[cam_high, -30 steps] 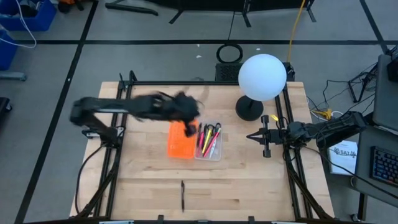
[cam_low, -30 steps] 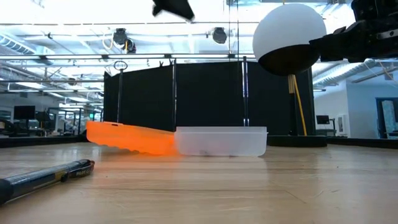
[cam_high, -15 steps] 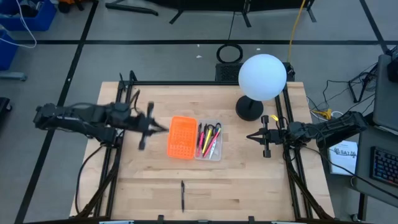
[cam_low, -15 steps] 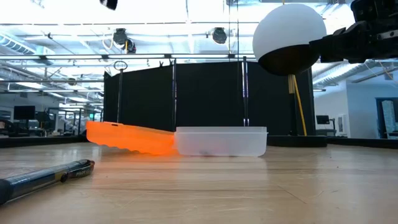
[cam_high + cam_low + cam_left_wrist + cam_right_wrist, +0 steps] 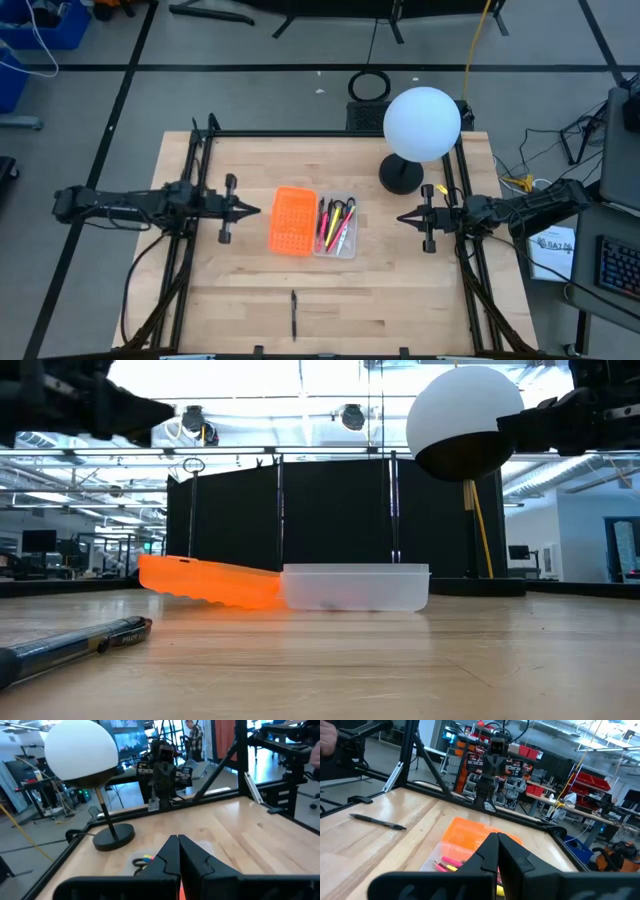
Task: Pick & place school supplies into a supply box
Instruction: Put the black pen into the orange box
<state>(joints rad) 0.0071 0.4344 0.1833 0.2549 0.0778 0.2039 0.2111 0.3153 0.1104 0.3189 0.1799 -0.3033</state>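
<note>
Jaws on both arms are pressed together, pinching nothing: the left gripper (image 5: 248, 210) sits left of centre in the high view, its tip pointing at the orange perforated piece (image 5: 292, 221), and the right gripper (image 5: 404, 217) sits right of centre, pointing back toward the supply box (image 5: 336, 227).

From above, the clear supply box lies at the middle of the wooden surface (image 5: 400, 290), touching the orange piece's right side. It holds pink, red and yellow pens along with black-handled scissors (image 5: 345, 210). One black pen (image 5: 293, 314) lies well apart, near the bottom edge of the frame.

At surface level the box (image 5: 355, 587) looks frosted and its contents cannot be made out; the orange piece (image 5: 210, 580) rests tilted against its left end, and the black pen (image 5: 70, 648) fills the lower left corner.

A white globe lamp (image 5: 421, 124) stands in the upper right of the high view. The right wrist view shows pink and yellow pens (image 5: 451, 865) inside the box just beyond the closed fingers (image 5: 487, 852).
</note>
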